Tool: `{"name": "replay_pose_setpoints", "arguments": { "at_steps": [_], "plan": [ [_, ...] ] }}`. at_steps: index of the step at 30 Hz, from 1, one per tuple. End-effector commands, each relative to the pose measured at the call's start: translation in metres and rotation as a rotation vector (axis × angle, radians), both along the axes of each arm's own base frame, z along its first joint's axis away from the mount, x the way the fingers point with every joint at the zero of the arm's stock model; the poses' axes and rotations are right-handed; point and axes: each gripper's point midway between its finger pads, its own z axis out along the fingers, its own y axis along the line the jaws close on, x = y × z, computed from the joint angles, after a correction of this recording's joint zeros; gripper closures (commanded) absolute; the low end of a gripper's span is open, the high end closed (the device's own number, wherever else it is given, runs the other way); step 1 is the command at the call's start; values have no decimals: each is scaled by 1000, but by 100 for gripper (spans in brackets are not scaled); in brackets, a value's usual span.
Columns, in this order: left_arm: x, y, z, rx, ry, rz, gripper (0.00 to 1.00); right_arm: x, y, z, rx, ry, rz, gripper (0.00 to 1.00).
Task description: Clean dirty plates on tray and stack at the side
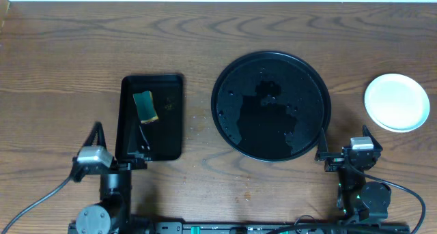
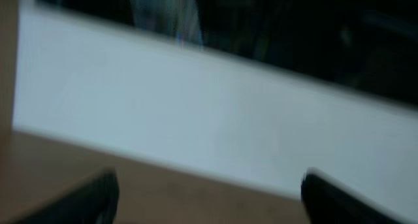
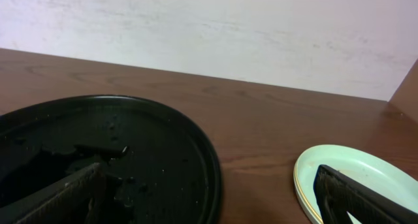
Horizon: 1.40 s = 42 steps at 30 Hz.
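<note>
The stack of small round plates (image 1: pixel 397 102) sits on the brown wooden table (image 1: pixel 82 50) at the right edge of the overhead frame. It is off the large round glossy black tray (image 1: pixel 307 84) and clear of that tray's right rim. From above the top plate looks pale blue-white and clean. In the right wrist view the stack (image 3: pixel 353 165) fills the lower right corner, and a pale yellow rim shows under the top plate; how many plates lie there cannot be told. The round tray lies right of centre in the overhead frame, its surface dotted with wet beads and glare; in the right wrist view it (image 3: pixel 163 159) takes up the lower left.

Left of centre is a smaller rectangular black tray (image 1: pixel 167 135) holding a green and yellow sponge (image 1: pixel 145 106) in its upper half.

The right gripper (image 1: pixel 343 147) is at the lower right of the overhead frame, below the gap between round tray and plates. Its jaws are spread wide and hold nothing, and its dark fingers (image 3: pixel 59 198) show at the bottom corners of its wrist view. The left gripper (image 1: pixel 121 147) is at the lower left, by the rectangular tray's near end, also spread wide and empty. Its wrist view is blurred, showing a pale wall with a dark background above it, a strip of table and two dark fingertips (image 2: pixel 98 198) far apart
</note>
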Motion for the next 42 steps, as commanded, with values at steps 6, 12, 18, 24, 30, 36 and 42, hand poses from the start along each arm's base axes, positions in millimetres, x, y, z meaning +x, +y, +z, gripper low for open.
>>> {"name": "replay_pose_setpoints", "arguments": {
  "at_steps": [6,12,18,24,30,36,42],
  "plan": [
    [14,2,-32,-86,-95,-5,11,0,-6,0,11,0,-28,1],
    [26,2,-78,-97,58,-16,11,0,-6,0,11,0,-28,1],
    [30,2,-130,-88,269,-13,11,0,-6,0,11,0,-28,1],
    [27,1,-159,-64,388,-9,11,0,-6,0,11,0,-28,1],
    [27,1,-159,-64,388,-9,11,0,-6,0,11,0,-28,1],
    [27,1,-159,-64,389,-9,11,0,-6,0,11,0,-28,1],
    [27,1,-159,-64,389,-9,11,0,-6,0,11,0,-28,1]
  ]
}}
